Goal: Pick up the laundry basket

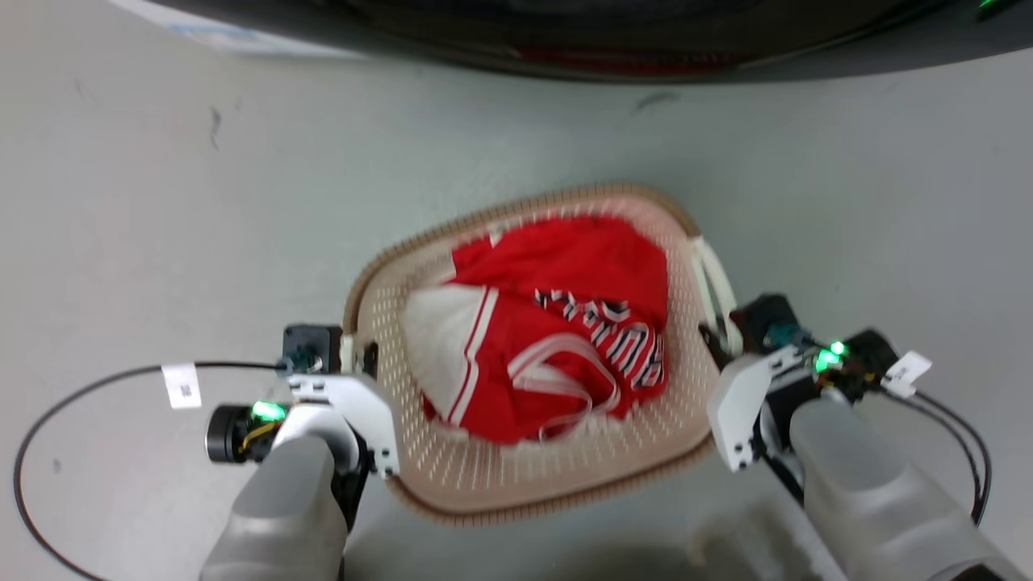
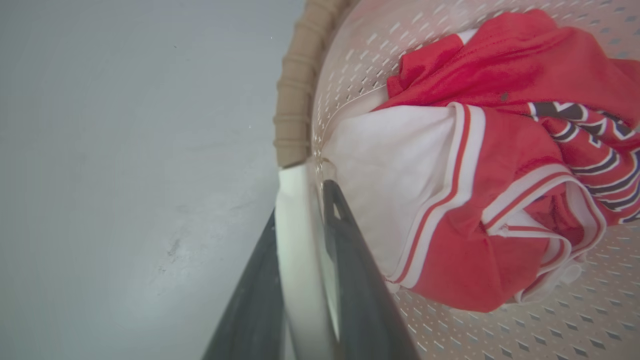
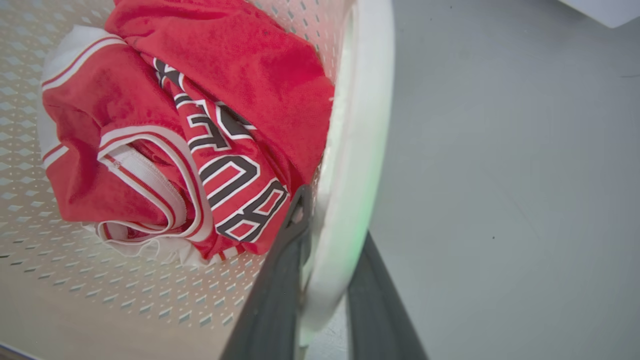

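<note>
Our left tool [image 2: 302, 200] and right tool [image 3: 332, 215] each pinch a white loop handle [image 3: 360, 125] of the laundry basket [image 1: 484, 472], down at the floor [image 1: 161, 202] between them. We judge it stiff, light plastic, so lift both sides evenly.

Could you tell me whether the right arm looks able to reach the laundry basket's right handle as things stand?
Likely yes: the right gripper has its jaws on either side of the white loop handle, with nothing blocking.

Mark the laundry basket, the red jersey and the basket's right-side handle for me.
laundry basket [image 1: 516, 472]: head view, bare perforated inside on the near side.
red jersey [image 1: 581, 266]: head view, plain red fabric at its far end.
right-side handle [image 3: 357, 150]: right wrist view, middle of the white loop.
</note>
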You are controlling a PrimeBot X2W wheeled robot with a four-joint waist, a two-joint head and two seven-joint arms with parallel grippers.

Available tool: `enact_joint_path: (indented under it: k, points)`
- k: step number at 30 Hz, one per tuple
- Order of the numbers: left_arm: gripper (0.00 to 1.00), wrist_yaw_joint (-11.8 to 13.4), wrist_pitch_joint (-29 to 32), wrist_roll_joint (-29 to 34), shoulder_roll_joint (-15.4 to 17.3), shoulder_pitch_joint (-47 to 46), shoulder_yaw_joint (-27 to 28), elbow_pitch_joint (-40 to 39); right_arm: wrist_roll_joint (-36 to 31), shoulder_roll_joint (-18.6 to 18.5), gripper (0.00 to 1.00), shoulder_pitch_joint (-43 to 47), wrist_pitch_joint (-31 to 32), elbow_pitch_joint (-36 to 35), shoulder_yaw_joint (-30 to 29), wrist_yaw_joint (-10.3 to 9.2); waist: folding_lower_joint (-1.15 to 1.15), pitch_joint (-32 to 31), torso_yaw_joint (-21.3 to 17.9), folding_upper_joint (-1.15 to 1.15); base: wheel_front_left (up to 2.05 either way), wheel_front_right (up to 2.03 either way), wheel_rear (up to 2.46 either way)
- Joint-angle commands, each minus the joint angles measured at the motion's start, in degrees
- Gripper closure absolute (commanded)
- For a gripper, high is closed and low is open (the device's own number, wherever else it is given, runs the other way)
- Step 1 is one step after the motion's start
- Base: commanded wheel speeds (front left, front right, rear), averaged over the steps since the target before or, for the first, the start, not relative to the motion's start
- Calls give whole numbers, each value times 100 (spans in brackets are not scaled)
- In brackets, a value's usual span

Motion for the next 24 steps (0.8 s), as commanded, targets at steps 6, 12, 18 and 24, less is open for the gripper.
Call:
enact_joint_path:
  k: [6,12,18,24]
  points:
    - [100,-51,307,-245,-31,234,-304,222,371,125,100,391,262,183,406,2,0,-991,-67,0,0,0,0]
    - [100,-53,675,-537,-43,420,-616,256,768,191,100,683,607,183,728,8,0,-1580,-142,0,0,0,0]
    - [100,-60,1177,-977,-68,616,-987,255,1310,177,100,969,1074,-16,1190,14,0,-2200,-197,0,0,0,0]
    - [100,-65,1645,-1420,1,745,-1347,211,1842,31,100,1100,1454,-224,1637,15,0,-2680,-216,0,0,0,0]
